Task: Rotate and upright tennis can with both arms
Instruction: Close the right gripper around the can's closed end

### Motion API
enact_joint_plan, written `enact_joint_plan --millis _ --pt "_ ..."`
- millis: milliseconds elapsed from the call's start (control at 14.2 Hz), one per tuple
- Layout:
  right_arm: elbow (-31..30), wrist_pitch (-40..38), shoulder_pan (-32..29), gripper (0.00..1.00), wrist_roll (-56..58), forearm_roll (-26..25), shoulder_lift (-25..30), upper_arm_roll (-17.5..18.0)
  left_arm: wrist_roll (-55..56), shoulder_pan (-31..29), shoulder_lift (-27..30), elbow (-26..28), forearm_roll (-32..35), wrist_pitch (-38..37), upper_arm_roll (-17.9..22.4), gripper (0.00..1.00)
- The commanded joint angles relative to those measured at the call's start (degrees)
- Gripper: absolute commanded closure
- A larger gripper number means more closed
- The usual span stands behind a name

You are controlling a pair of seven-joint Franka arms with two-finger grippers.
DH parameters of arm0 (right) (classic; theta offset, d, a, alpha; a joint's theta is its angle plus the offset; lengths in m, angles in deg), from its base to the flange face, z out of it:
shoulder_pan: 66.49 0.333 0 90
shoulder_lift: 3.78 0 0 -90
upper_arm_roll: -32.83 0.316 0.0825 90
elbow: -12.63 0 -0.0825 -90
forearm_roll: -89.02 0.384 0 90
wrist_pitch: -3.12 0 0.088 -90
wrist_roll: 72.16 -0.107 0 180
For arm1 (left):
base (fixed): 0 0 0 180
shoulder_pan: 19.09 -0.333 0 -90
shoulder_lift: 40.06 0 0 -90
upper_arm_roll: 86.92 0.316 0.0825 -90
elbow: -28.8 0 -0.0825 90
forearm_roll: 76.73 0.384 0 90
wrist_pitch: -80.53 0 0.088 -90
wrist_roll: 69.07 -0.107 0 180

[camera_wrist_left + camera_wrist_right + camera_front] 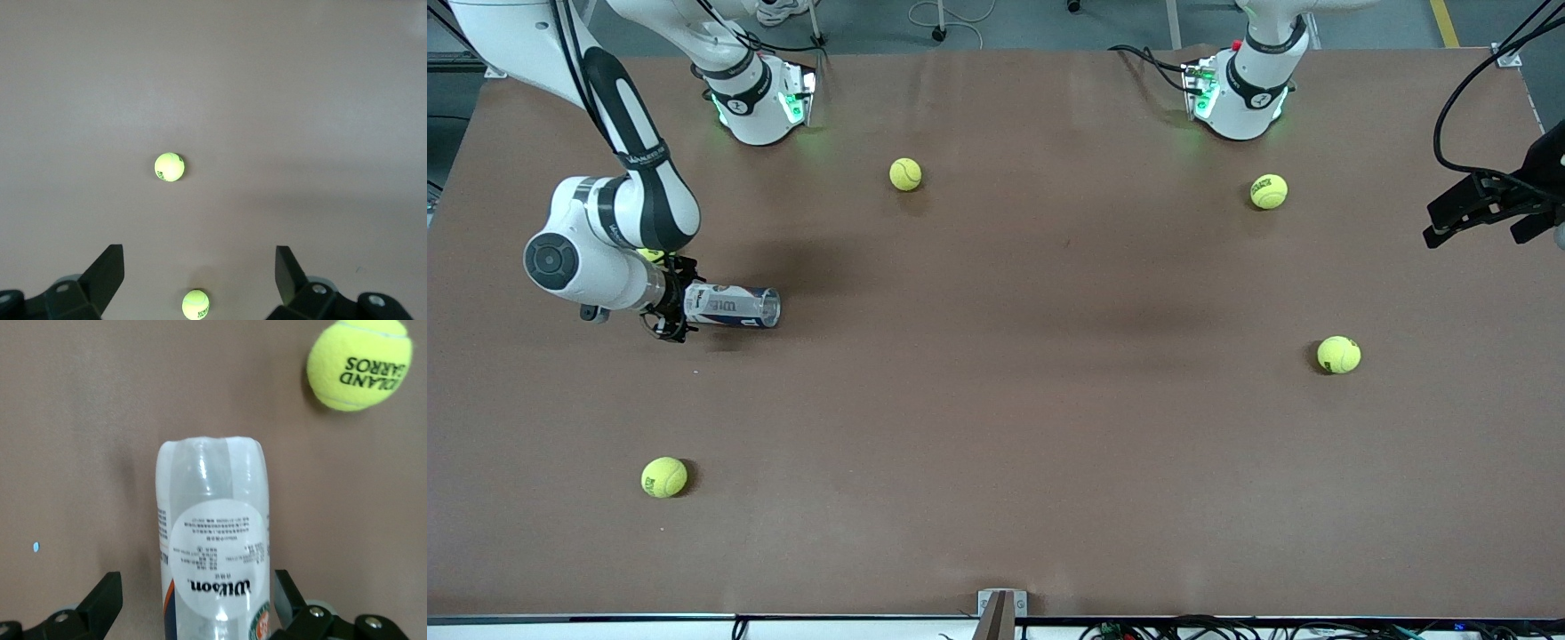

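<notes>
The tennis can [734,306], clear with a white and navy label, lies on its side at the right arm's end of the table. My right gripper [674,308] is low at one end of it. In the right wrist view the can [212,540] runs out from between the open fingers [107,590] of the right gripper [197,575], with a gap on each side. My left gripper [199,250] is open and empty, high over the left arm's end of the table, and shows at the front view's edge [1472,236].
Tennis balls lie scattered: one near the right arm's base [905,174], one near the left arm's base [1268,191], one nearer the camera at that end [1338,354], one near the front [663,476]. Another [359,363] lies beside the can, half hidden by the right wrist.
</notes>
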Motion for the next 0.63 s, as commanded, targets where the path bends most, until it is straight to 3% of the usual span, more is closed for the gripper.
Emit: enact_joint_plan --millis 0,282,564 --pt "-3.3 5.7 -0.8 0.0 0.1 -1.8 -1.0 0.3 0.3 -0.4 0.1 -0.2 -0.6 -0.2 -0.2 0.0" --pt "-3.8 7.3 -0.8 0.01 0.4 -2.0 -1.9 0.3 0.3 -0.4 0.2 -0.2 -0.6 -0.3 -0.2 0.0" --pt "-3.9 6.7 -0.8 0.15 1.2 -2.1 -2.2 0.4 0.3 -0.4 0.1 -0.3 -0.6 -0.3 -0.3 0.0"
